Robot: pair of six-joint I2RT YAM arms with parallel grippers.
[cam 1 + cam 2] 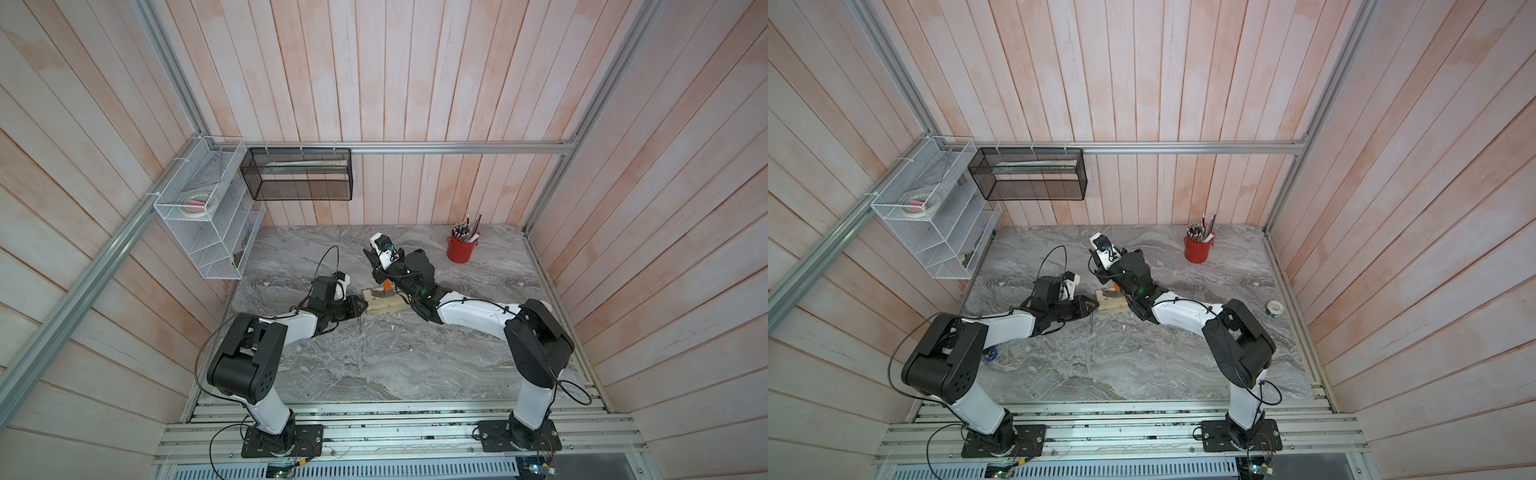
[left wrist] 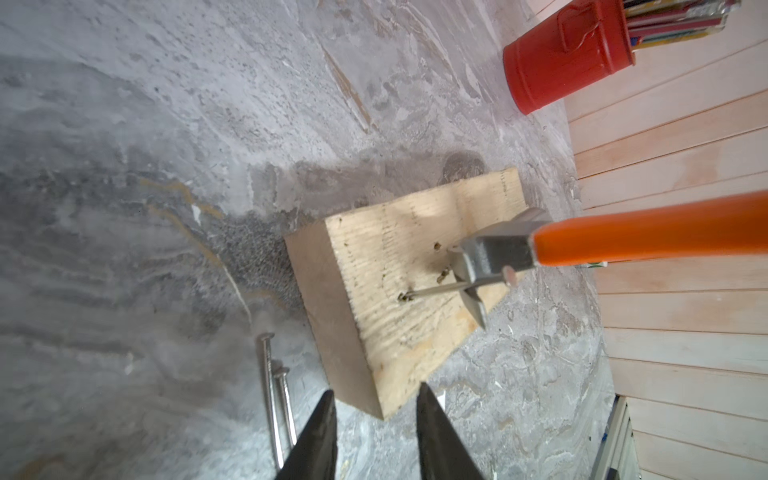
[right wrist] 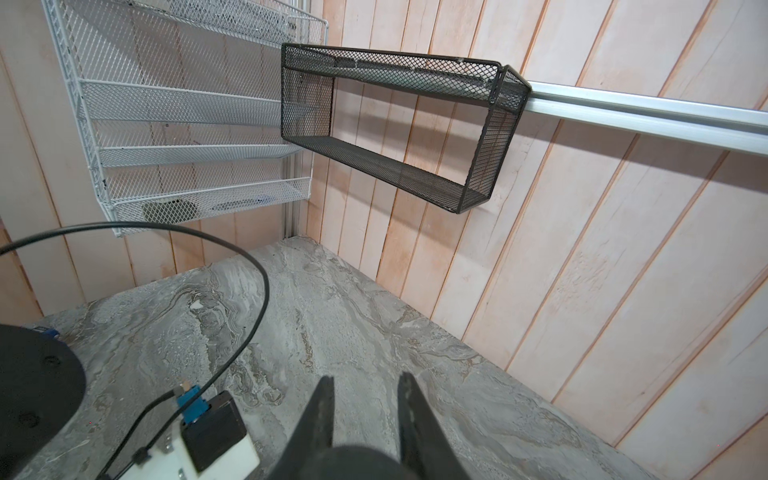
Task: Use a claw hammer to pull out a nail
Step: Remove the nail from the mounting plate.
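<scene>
The claw hammer [image 2: 494, 257] has its silver head on a pale wood block [image 2: 399, 316], orange shaft [image 2: 648, 232] rising away. The nail [image 2: 440, 287] leans out of the block, its head caught in the claw. My right gripper [image 3: 365, 380] is shut on the hammer's black handle [image 3: 357, 461], which shows as a dark round end between the fingers. In both top views the right gripper [image 1: 374, 259] stands high behind the block [image 1: 384, 305]. My left gripper [image 2: 376, 392] is open and holds nothing, its tips just short of the block's near corner. In a top view the left gripper [image 1: 1094, 305] sits left of the block [image 1: 1111, 305].
Two loose nails [image 2: 270, 395] lie on the marble table beside the left gripper. A red can [image 1: 461, 249] of pencils stands at the back right. A tape roll [image 1: 1275, 308] lies at the right. A white wire rack [image 1: 208, 208] and a black mesh shelf [image 1: 299, 174] hang on the walls.
</scene>
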